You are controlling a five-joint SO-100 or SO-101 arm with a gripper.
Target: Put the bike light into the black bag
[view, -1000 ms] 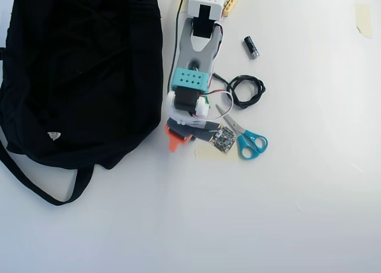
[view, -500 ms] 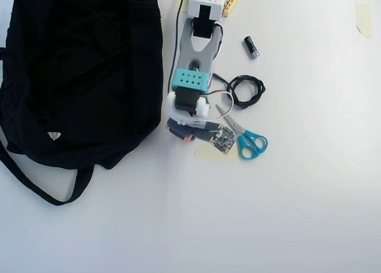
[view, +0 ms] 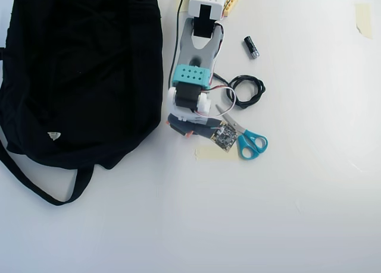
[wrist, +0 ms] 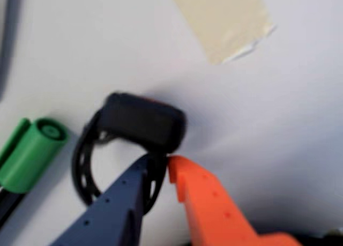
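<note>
Two fingers: the jaws (wrist: 161, 163) pinch the bike light (wrist: 140, 123) strap.
Bag: black bag (view: 77, 71) left of arm, overhead.

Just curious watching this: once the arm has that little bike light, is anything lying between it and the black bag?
Nothing visible. The gripper is pinching the bike light strap, and the black bag lies just left of the arm in the overhead view, with only bare table between.

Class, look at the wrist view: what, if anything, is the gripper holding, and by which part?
The gripper is closed on the bike light, pinching its strap ring just below the blocky body, between the blue and orange fingers.
</note>
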